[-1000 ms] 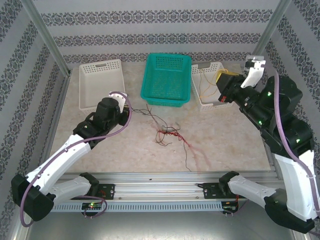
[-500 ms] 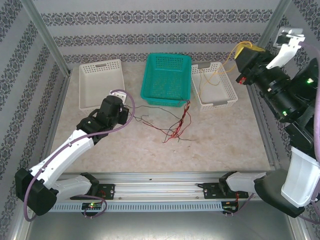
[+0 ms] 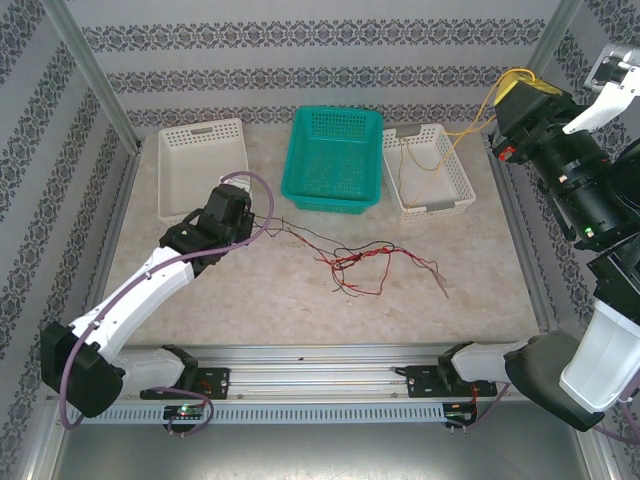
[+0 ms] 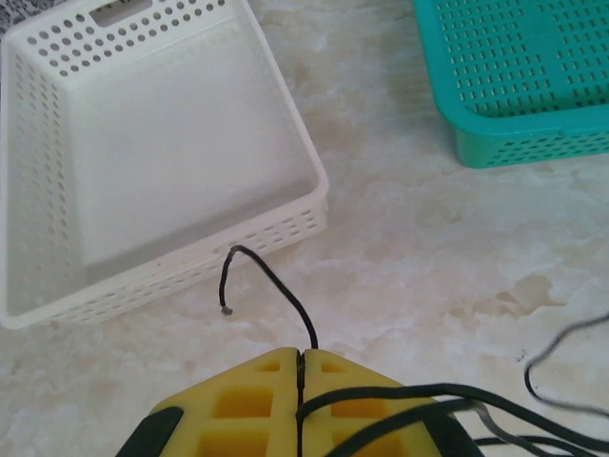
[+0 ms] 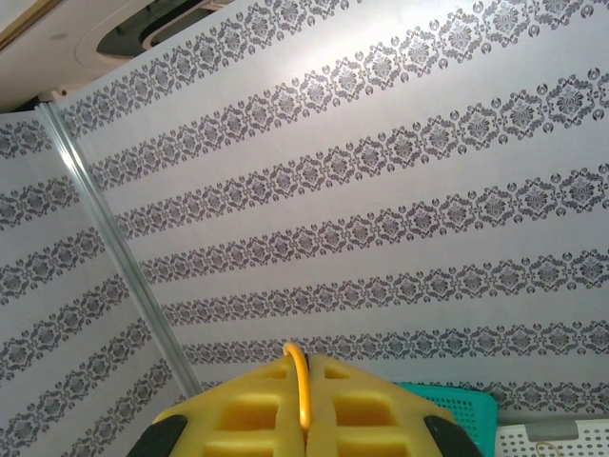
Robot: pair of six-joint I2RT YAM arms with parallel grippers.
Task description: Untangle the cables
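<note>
My left gripper (image 3: pixel 254 217) sits low by the left white basket, shut on a thin black cable (image 4: pixel 276 286) whose free end curls out past the yellow fingertips (image 4: pixel 276 367). That black cable (image 3: pixel 300 236) runs right into a loose tangle of red cables (image 3: pixel 372 256) and black ones on the table's middle. My right gripper (image 3: pixel 508 98) is raised high at the back right, shut on a yellow cable (image 5: pixel 302 381). The yellow cable (image 3: pixel 489 97) arcs down from it into the right white basket (image 3: pixel 457 175).
A teal basket (image 3: pixel 335 190) stands at the back centre, with a white basket (image 3: pixel 203 130) to its left. In the left wrist view that white basket (image 4: pixel 285 228) lies just ahead of the fingers, the teal one (image 4: pixel 523 143) to the right. Patterned walls enclose the table.
My right gripper has lifted higher and further right, drawing the yellow cable up out of its basket. The red and black tangle has spread rightward across the table. The left gripper shifted slightly.
</note>
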